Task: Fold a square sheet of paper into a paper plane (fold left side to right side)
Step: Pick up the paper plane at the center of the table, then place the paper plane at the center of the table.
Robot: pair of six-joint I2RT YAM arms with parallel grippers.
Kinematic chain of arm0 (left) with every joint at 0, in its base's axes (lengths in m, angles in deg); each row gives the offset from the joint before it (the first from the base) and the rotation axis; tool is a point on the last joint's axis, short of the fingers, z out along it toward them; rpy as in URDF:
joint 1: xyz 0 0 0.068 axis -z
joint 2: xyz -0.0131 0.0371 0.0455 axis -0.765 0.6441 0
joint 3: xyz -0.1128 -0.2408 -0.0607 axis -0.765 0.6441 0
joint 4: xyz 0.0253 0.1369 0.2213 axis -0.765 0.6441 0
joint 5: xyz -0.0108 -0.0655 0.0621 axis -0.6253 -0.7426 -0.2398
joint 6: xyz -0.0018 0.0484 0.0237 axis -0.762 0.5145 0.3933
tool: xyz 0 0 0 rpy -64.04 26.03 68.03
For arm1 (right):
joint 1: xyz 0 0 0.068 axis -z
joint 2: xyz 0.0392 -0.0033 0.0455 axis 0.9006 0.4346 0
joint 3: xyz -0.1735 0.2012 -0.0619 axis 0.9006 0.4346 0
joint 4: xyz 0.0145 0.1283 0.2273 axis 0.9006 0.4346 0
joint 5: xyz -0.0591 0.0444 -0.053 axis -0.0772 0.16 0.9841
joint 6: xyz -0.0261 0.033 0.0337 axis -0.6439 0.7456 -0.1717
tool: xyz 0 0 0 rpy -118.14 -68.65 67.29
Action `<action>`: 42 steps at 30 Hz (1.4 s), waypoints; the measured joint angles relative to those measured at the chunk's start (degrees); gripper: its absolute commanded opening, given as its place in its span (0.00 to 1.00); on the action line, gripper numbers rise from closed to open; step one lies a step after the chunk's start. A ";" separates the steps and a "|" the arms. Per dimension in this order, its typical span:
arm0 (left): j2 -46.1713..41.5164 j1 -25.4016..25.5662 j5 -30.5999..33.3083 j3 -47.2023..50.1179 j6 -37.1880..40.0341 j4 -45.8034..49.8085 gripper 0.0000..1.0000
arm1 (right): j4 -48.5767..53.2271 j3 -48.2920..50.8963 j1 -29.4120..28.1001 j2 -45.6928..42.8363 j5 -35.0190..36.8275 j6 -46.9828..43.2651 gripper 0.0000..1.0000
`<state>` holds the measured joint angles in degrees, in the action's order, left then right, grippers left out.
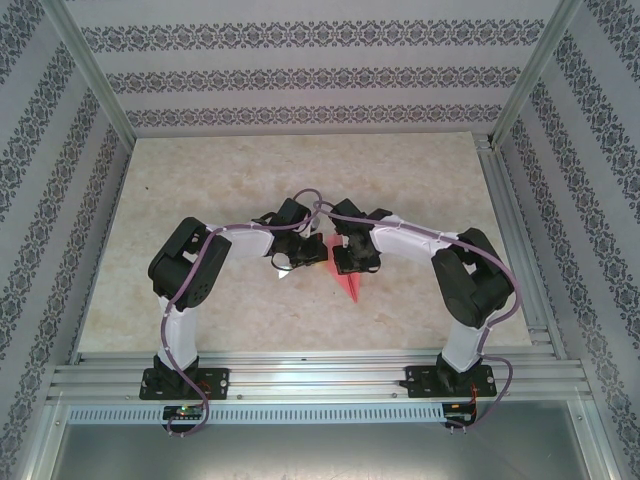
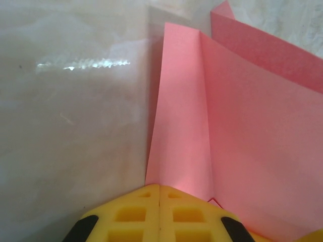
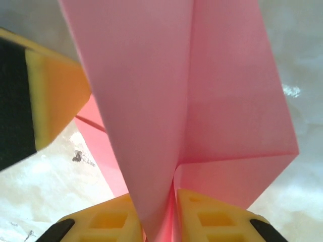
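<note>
Mid-table, right end effector (image 3: 159,197) pinches paper plane (image 1: 352,281), left one (image 2: 159,190) closed.

Bright, even light from above, soft shadows.
The glossy pale marble-patterned tabletop (image 2: 75,151) carries a white streak of glare in the left wrist view; the folded pink-red paper (image 3: 151,101) is slightly blurred near the right wrist lens.

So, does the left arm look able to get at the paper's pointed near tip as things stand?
Probably yes. The tip sticks out bare toward the bases, close to the shut left gripper. The right gripper, pinching the paper, sits just behind it, so room is tight.
</note>
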<state>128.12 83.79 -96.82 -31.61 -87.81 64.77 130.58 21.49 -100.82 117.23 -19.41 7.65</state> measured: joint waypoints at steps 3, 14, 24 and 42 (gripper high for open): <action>0.00 0.00 0.00 -0.02 0.02 0.00 0.05 | 0.00 -0.76 0.26 1.46 0.00 -0.20 0.15; -6.62 -2.08 -0.50 2.27 0.59 0.63 0.49 | 1.86 -1.09 1.44 1.33 -0.39 -1.38 0.00; -35.12 -18.05 -1.05 5.68 4.35 5.99 0.66 | 7.30 -13.84 8.74 2.29 -0.42 -4.79 0.00; -50.01 -23.45 5.16 18.62 9.90 21.66 0.67 | 13.64 -38.73 12.07 26.82 0.04 -9.22 0.03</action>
<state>78.12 60.34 -91.66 -12.98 -77.91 86.43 144.22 -17.24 -88.75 144.05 -19.36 -1.57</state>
